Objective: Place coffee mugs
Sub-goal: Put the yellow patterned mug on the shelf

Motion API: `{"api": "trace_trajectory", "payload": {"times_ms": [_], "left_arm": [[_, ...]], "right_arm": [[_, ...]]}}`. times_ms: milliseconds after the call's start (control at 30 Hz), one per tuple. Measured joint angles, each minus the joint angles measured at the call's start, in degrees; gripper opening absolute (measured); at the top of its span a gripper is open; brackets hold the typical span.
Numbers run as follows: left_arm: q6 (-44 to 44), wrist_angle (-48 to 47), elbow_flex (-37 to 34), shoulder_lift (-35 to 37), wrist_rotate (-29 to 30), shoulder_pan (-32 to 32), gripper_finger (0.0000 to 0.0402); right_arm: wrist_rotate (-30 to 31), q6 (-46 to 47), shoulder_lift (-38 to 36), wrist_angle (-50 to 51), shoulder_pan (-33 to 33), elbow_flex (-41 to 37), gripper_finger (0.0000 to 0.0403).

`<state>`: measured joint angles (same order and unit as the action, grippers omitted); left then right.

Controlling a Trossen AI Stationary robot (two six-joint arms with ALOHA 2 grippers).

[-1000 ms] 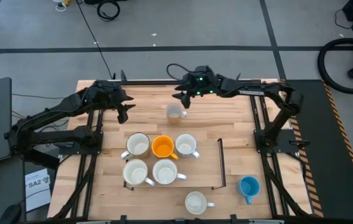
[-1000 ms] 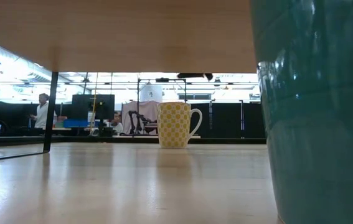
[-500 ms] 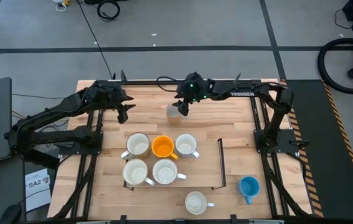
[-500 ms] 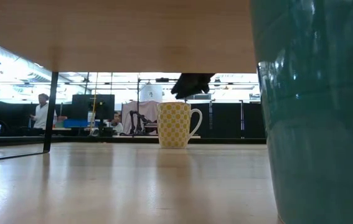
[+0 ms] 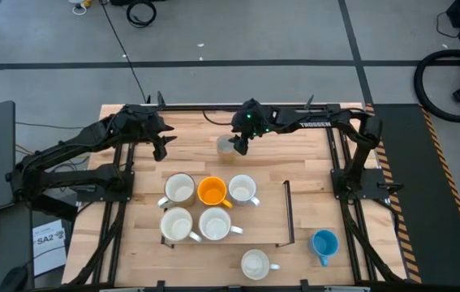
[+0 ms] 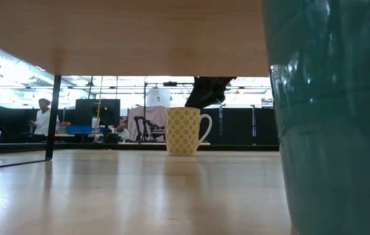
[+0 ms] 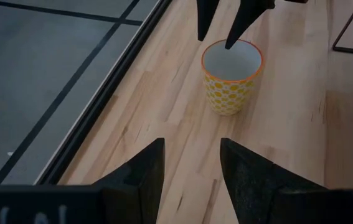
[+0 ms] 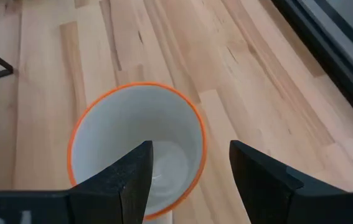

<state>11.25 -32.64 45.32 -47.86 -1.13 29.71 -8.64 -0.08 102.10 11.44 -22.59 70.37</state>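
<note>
The yellow patterned mug stands upright on its base near the table's far edge, also seen in the low view and the left wrist view. My right gripper is open at its rim on the handle side. One finger is over the white inside, the other outside the wall. My left gripper is open and waits to the mug's left. Several white mugs and an orange mug stand grouped mid-table. No reddish-brown mug shows.
A black wire frame borders the grouped mugs on their right and near sides. A blue mug and a white mug stand near the near edge. A dark green mug fills the low view's right side. People stand in the room beyond.
My right gripper has dropped down over the yellow patterned mug until its fingertips are just above the rim. The mug has stayed where it was.
</note>
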Motion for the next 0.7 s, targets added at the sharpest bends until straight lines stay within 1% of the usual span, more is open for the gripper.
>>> {"api": "trace_trajectory", "payload": {"times_ms": [400, 500, 700], "left_arm": [[-0.1, 0.01, 0.0, 0.0, 0.0, 0.0, 0.016], [-0.11, 0.0, 0.0, 0.0, 0.0, 0.0, 0.016], [-0.11, 0.02, 0.02, 0.0, 0.0, 0.0, 0.016]], "right_arm": [[0.13, 0.62, 0.0, 0.89, 0.04, -2.06, 0.0217], [0.13, 2.03, -0.04, 1.27, 0.04, -2.06, 0.0217], [0.14, 3.63, -0.11, 2.44, 0.07, -2.04, 0.0202]]}}
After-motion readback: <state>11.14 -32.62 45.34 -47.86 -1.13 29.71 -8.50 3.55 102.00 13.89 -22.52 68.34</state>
